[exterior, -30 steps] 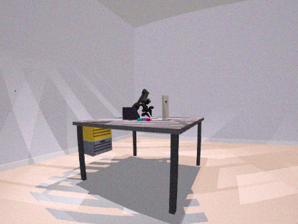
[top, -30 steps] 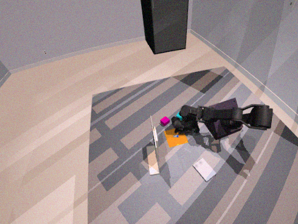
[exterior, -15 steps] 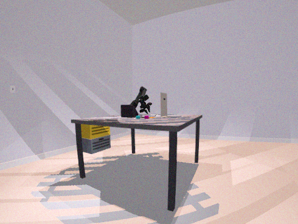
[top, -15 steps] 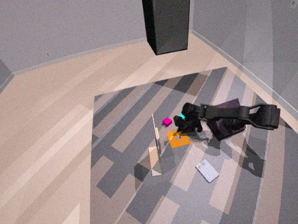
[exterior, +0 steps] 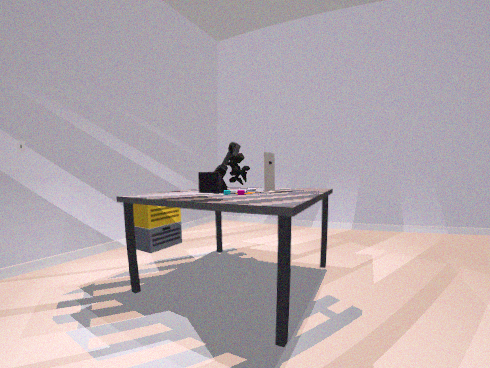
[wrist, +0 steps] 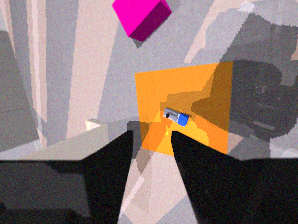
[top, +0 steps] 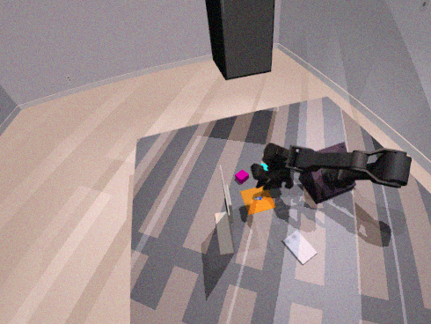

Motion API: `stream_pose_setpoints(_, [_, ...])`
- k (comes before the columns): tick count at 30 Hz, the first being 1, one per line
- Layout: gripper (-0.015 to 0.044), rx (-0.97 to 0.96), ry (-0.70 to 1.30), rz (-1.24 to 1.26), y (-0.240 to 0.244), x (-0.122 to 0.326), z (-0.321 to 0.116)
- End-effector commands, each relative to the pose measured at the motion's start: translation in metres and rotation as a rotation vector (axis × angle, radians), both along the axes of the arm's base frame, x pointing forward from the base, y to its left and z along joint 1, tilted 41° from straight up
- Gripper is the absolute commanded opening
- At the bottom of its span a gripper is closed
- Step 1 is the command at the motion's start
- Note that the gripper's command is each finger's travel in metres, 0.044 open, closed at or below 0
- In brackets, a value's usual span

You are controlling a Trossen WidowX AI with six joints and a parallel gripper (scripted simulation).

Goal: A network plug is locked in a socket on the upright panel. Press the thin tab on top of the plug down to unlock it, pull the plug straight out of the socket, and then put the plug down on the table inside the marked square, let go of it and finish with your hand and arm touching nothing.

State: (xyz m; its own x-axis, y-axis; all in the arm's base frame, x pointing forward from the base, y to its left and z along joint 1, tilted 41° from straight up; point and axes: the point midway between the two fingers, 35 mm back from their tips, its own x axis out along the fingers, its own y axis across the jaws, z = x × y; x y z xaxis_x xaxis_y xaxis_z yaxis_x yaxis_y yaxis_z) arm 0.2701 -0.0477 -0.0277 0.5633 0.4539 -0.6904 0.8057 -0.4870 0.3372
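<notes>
The plug, grey with a blue end, lies on the orange marked square, well inside its edges. My gripper is open with nothing between its fingers. It hangs above the table; in the wrist view the plug shows just beyond the fingertips, apart from them. The pale upright panel stands beside the square, with a small dark socket opening showing in the exterior view. The plug is out of the socket. Its tab is too small to make out.
A magenta block lies near the square, on the panel's side of the arm. A cyan block is partly hidden below the arm. A white flat slab lies farther off on the table.
</notes>
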Motion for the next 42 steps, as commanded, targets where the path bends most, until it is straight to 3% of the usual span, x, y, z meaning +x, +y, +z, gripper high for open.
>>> stream_pose_setpoints(1, [0.0156, -0.002, -0.007, 0.004, -0.004, 0.001, 0.006])
stream_pose_setpoints(42, [0.0156, 0.000, -0.001, -0.001, -0.041, -0.004, 0.049])
